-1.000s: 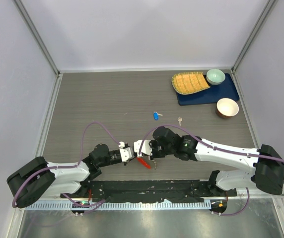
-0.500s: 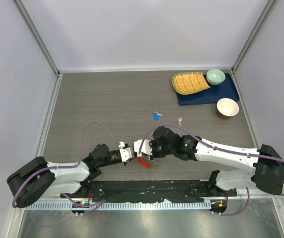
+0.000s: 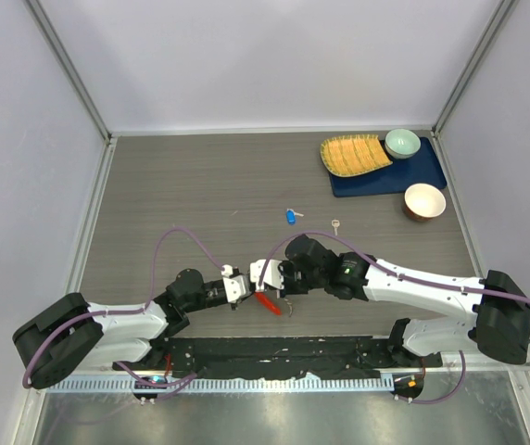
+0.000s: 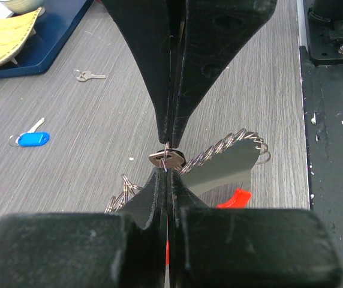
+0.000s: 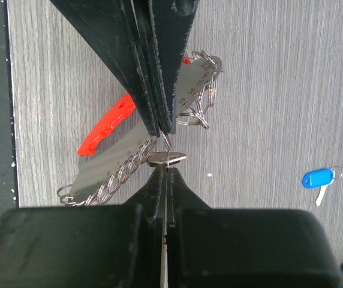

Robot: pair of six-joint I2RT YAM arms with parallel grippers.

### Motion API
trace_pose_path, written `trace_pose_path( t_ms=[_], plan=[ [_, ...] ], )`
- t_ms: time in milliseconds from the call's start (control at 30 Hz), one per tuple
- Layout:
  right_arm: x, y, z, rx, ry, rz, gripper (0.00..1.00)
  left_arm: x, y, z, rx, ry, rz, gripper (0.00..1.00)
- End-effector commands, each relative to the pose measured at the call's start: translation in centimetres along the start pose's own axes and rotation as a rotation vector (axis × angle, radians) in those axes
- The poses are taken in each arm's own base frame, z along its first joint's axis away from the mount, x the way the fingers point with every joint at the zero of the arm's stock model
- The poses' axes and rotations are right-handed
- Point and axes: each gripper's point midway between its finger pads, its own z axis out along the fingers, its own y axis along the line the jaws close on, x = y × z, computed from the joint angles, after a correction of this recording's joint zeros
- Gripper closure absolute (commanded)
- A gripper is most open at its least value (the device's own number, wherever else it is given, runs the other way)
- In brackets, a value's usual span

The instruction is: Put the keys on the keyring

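Both arms are stretched out low and nearly flat over the bench (image 3: 182,185), coming in from the lower corners of the top view and meeting nose to nose just left of the middle. The left arm (image 3: 126,324) reaches in from the lower left, and the right arm (image 3: 422,287) comes in from the lower right with its elbow humped up a bit.

The left arm's fingers (image 4: 150,195) are pressed completely together, same with the right arm's fingers (image 5: 153,189). Their tips point straight at each other and meet on a little silvery key head (image 4: 167,159). Honestly can't tell which side really has hold of it.

A flat metal blade sits right under that meeting point, twisty silver wire along it, with its red handle (image 3: 270,303) poking out toward the near edge.

Two more keys lie loose on the bench, further up and right of the grippers: the blue-headed key (image 3: 291,217) and the plain silver key (image 3: 336,224), close together but not touching.
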Motion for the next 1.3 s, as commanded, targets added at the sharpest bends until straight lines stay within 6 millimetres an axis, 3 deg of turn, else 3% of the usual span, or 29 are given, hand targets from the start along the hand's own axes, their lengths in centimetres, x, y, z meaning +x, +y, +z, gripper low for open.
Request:
trace_pose_path(
  t_ms=[0,1267],
  plan=[
    [-2.3,-1.7,-0.6,0.057,-0.067,0.007,0.99,-2.8,0.8,0.4,-0.018,-0.094,0.056,1.00],
    [-3.2,-1.0,-0.8,0.003,-0.122,-0.043,0.99,-2.8,0.4,0.5,0.009,-0.094,0.054,1.00]
  ],
)
